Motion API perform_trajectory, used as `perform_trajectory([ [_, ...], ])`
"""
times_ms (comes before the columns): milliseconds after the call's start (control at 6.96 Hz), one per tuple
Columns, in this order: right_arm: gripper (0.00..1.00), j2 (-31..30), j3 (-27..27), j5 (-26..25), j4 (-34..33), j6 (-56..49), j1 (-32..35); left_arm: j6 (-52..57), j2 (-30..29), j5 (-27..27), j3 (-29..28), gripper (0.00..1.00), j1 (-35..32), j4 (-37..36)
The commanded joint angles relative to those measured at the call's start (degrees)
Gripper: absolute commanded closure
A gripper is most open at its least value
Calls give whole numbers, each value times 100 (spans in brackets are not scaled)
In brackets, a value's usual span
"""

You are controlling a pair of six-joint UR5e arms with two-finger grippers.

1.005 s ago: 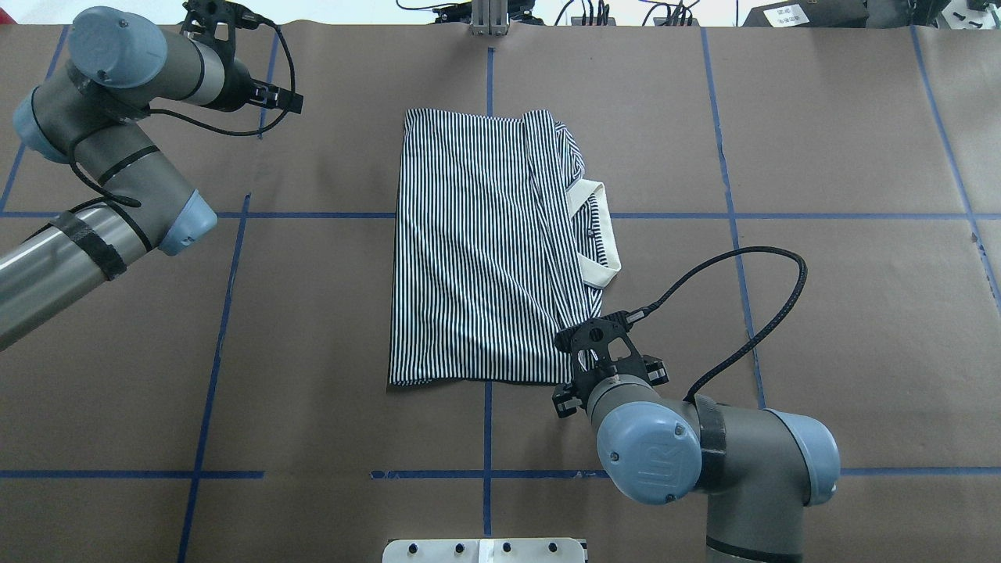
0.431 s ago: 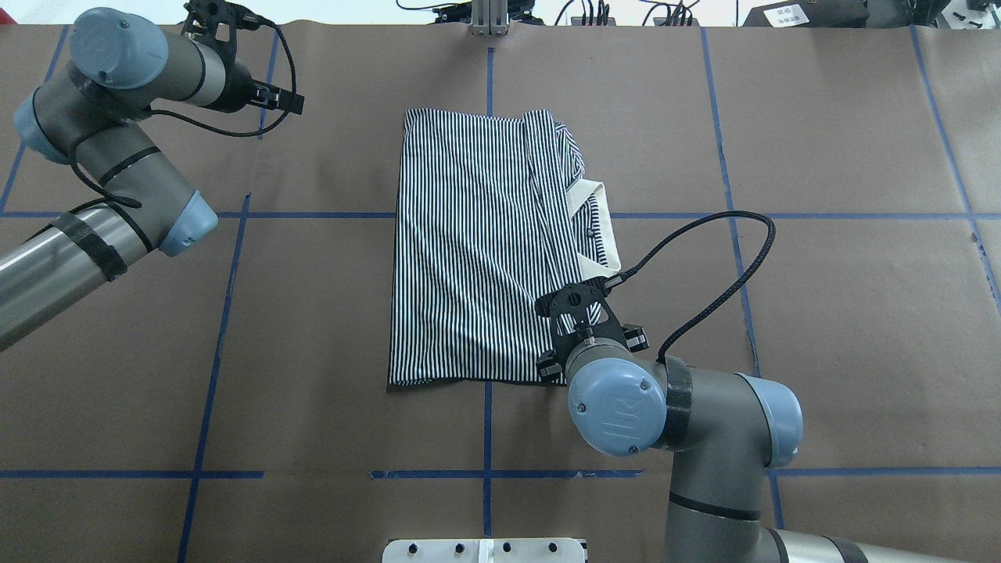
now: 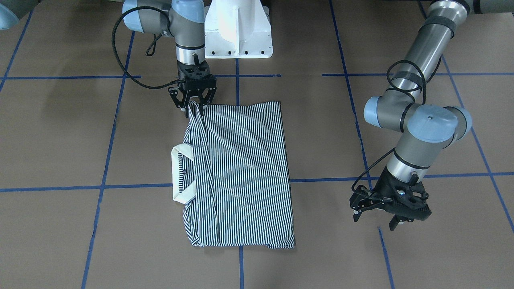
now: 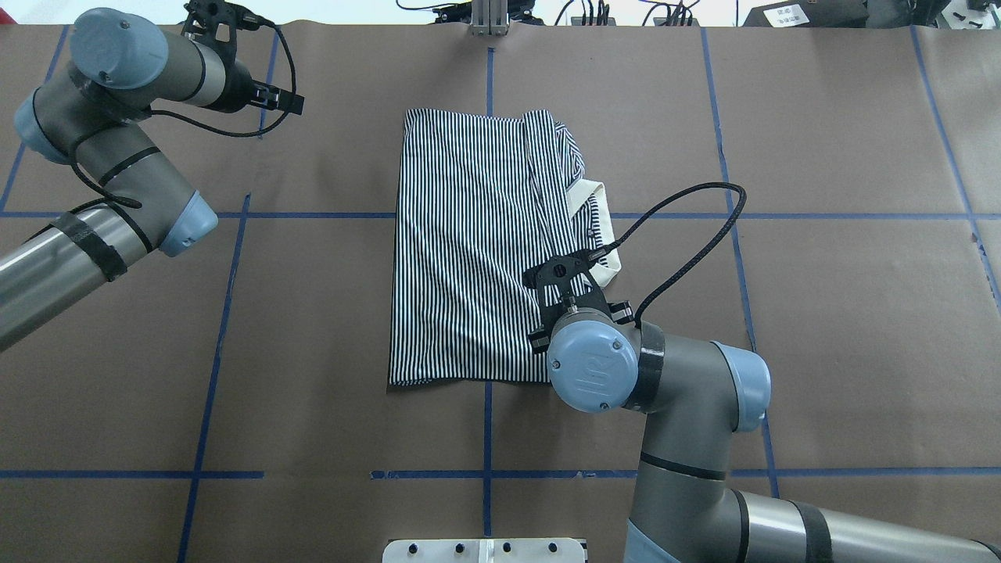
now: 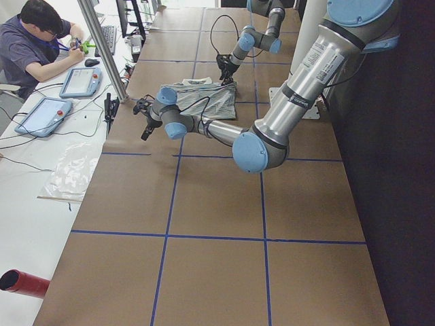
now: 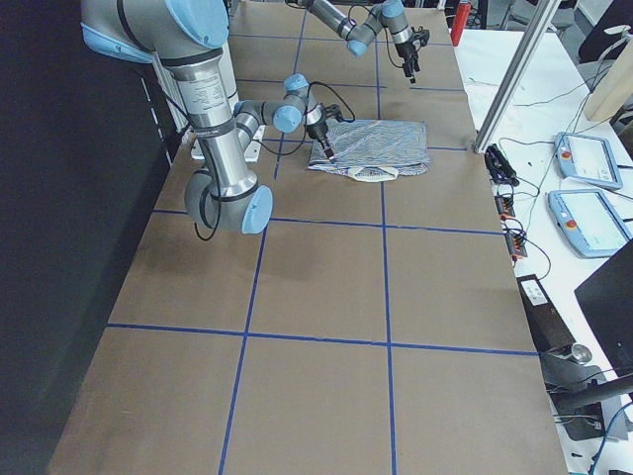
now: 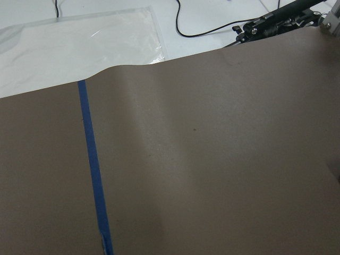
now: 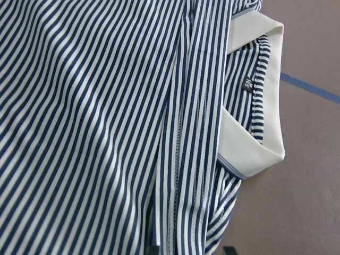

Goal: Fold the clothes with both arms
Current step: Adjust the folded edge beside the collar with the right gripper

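The striped polo shirt (image 4: 469, 250) lies partly folded at the table's middle, and it also shows in the front view (image 3: 245, 168). Its cream collar (image 4: 606, 270) sticks out on my right side. My right gripper (image 3: 192, 106) is part open over the shirt's near right corner and holds nothing yet. In the overhead view the right wrist (image 4: 586, 367) hides it. The right wrist view shows the collar (image 8: 255, 154) and stripes close below. My left gripper (image 3: 391, 212) is open and empty, far left of the shirt, above bare paper.
Brown paper with blue tape lines (image 4: 227, 313) covers the table. The white pedestal (image 3: 237, 28) stands at the near edge. A metal post (image 4: 489, 16) stands at the far edge. An operator (image 5: 34, 41) sits beyond the far side, with tablets and cables.
My right arm has moved away from the robot and slightly left, over the shirt's near right part. The left arm has not moved.
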State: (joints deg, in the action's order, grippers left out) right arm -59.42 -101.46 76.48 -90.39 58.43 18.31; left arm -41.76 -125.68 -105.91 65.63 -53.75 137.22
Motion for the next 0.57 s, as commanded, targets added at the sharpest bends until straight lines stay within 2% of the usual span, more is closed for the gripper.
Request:
perform_trajectory([
  [0, 54, 80, 117, 7, -5, 2, 33, -8, 0, 0, -6, 0, 23, 7],
  [431, 54, 291, 390, 7, -22, 19, 6, 1, 0, 0, -6, 0, 32, 7],
])
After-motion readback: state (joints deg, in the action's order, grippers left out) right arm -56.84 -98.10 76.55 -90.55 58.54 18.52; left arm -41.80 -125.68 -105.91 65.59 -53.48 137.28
